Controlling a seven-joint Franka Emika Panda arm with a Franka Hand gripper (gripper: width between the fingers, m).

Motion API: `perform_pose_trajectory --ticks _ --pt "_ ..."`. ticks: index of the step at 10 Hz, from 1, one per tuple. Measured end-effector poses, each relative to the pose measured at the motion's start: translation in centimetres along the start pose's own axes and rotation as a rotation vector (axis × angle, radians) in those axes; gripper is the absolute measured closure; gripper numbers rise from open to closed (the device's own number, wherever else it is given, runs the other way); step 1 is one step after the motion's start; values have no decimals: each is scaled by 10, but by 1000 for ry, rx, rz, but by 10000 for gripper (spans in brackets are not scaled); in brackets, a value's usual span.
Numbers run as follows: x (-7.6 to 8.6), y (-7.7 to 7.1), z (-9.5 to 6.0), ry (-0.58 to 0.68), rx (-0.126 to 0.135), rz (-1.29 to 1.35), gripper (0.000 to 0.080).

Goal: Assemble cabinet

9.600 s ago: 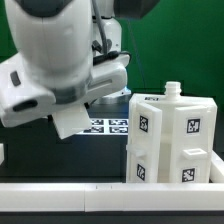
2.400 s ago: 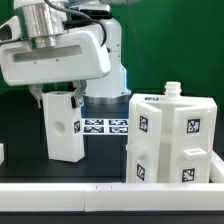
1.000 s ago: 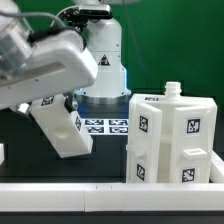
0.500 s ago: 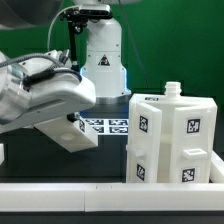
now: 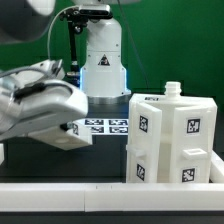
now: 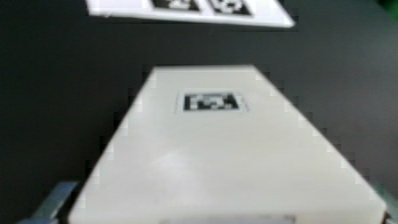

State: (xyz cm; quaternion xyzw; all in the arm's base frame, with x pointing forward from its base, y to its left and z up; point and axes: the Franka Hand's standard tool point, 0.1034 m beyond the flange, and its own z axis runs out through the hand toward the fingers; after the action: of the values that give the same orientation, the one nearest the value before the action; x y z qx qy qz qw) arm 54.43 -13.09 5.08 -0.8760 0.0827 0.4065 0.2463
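Observation:
The cabinet body [image 5: 170, 140], a white boxy block with several square tags and a small knob [image 5: 172, 90] on top, stands at the exterior view's right. My gripper [image 5: 58, 118] is at the exterior view's left, tilted steeply and shut on a white cabinet panel [image 5: 72, 133]. The panel hangs slanted above the black table, apart from the body. In the wrist view the panel [image 6: 214, 150] fills most of the picture, with one tag [image 6: 214, 101] on its face. My gripper [image 6: 214, 216] is mostly hidden behind it; one dark finger [image 6: 43, 205] shows beside its near end.
The marker board [image 5: 104, 126] lies flat behind the panel, and also shows in the wrist view [image 6: 187, 8]. The robot base [image 5: 104, 60] stands at the back. A white rail [image 5: 110, 195] runs along the front edge.
The held panel has swung from upright to steeply slanted. The arm has tipped over and dropped toward the exterior view's left. The cabinet body has not moved.

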Motion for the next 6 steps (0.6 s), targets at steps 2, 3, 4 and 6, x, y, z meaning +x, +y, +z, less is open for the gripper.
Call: perform_pose_trajectory --ticks 2,3,4,6 --pt "-5 -5 0 12 -2 -4 237" --pt "-4 -3 2 9 0 -2 47" --pt "-4 -3 2 9 0 -2 47" --pt "-1 -3 -1 39 -18 15 2"
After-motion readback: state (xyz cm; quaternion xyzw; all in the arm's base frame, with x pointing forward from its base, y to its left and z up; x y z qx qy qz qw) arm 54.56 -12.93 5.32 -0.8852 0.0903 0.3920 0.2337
